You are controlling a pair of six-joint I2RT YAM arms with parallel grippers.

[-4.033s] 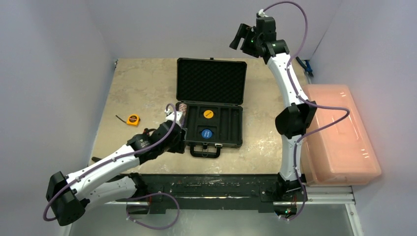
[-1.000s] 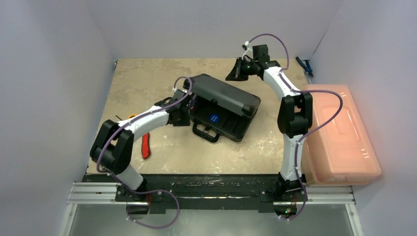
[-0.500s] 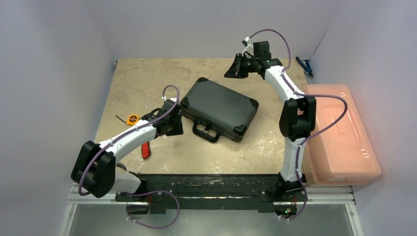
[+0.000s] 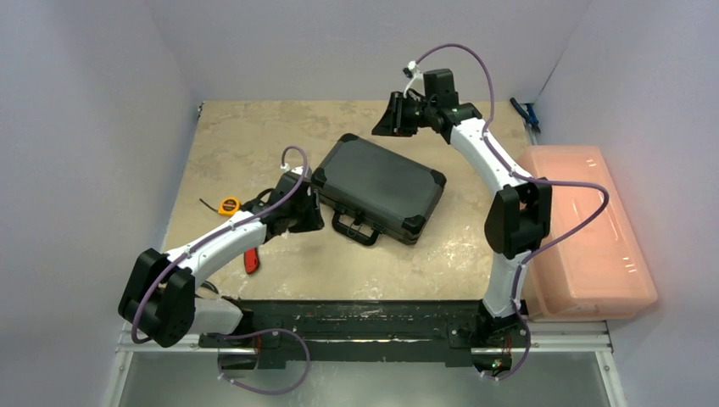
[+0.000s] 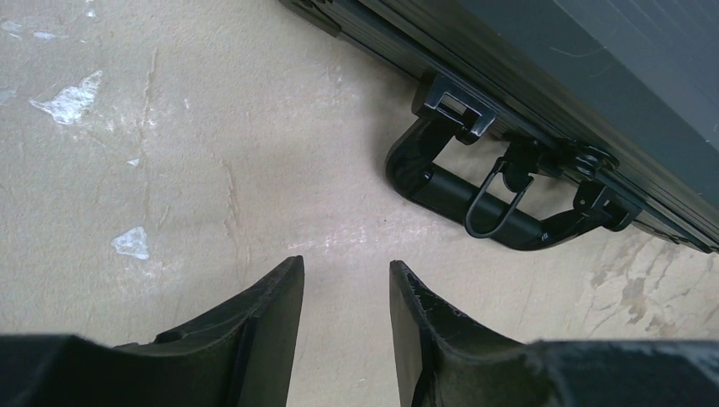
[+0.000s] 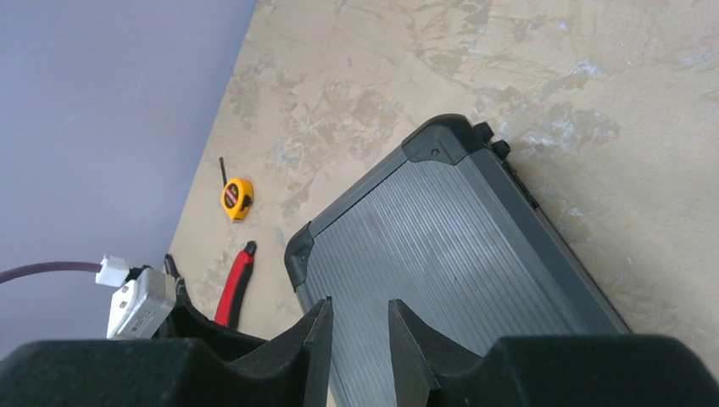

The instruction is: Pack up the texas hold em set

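Note:
The texas hold em set's black briefcase (image 4: 379, 188) lies shut and slanted in the middle of the table, its handle (image 4: 354, 229) facing the near side. Chips, discs and dice are hidden inside. My left gripper (image 4: 310, 215) sits low by the case's near-left corner. In the left wrist view that gripper (image 5: 346, 267) is open over bare table, with the handle (image 5: 483, 203) ahead to its right. My right gripper (image 4: 386, 119) hovers above the case's far edge. Seen from the right wrist, this gripper (image 6: 359, 307) is open over the ribbed lid (image 6: 441, 246), holding nothing.
A yellow tape measure (image 4: 229, 205) and a red-handled knife (image 4: 251, 259) lie left of the case, both also in the right wrist view: tape measure (image 6: 236, 197), knife (image 6: 236, 284). A large pink bin (image 4: 585, 229) fills the right side. Blue pliers (image 4: 526, 113) lie at the back right.
The case lid has come down and the case now lies shut. My left arm moved toward the near-left of the case. The right gripper closed partway and shifted left.

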